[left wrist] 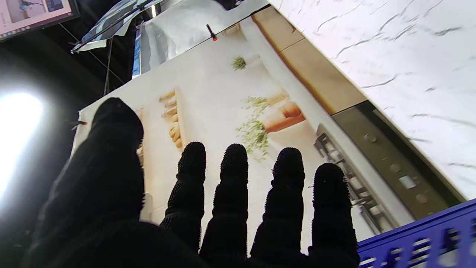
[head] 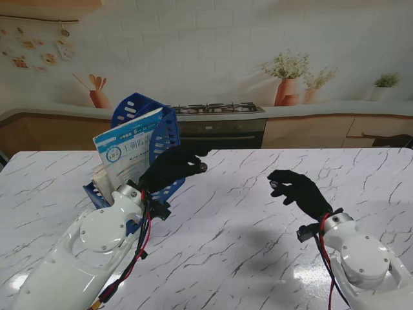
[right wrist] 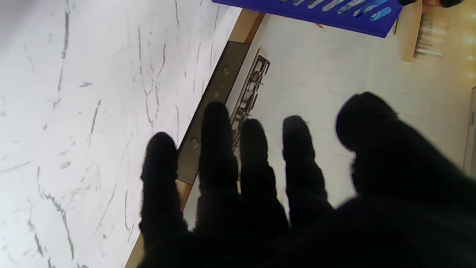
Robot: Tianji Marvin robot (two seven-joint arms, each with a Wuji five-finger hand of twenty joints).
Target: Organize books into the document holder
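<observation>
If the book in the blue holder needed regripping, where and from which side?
Probably pinch the book's exposed top edge from overhead. It stands nearly upright, leaning in the blue holder, whose walls cover its lower part. The left hand, open beside the holder, is nearest.

Stand view: high behind both arms, looking down and forward across the marble table [head: 258,226] to the kitchen backdrop [head: 213,45]; wide, takes in both arms and the blue document holder [head: 164,139] on my left.

Left wrist view: very close behind the left hand [left wrist: 208,208], looking along its fingers to the backdrop; table and holder edge [left wrist: 416,232] at the margins.

Right wrist view: same closeness behind the right hand [right wrist: 282,197].

Shared by all three: table, backdrop stove, holder.
</observation>
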